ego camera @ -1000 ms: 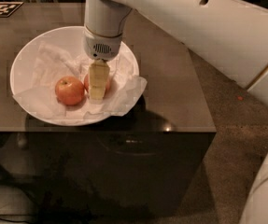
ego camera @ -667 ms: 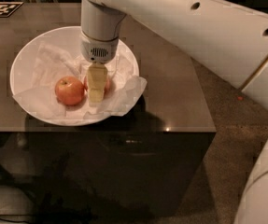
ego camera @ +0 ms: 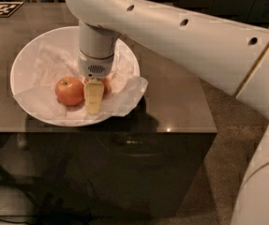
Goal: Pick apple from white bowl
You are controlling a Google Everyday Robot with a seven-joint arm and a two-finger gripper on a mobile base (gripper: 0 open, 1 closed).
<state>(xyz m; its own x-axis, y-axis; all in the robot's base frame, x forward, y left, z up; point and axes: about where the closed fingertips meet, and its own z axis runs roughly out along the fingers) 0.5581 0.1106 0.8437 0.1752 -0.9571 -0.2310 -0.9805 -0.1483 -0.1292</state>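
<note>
Mostly hidden apple (ego camera: 106, 84), hand (ego camera: 94, 105) in white bowl (ego camera: 21, 63)

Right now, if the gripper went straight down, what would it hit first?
Probably the paper lining the bowl; the gripper points down beside the half-hidden apple, which it might brush. Depth is unclear.
</note>
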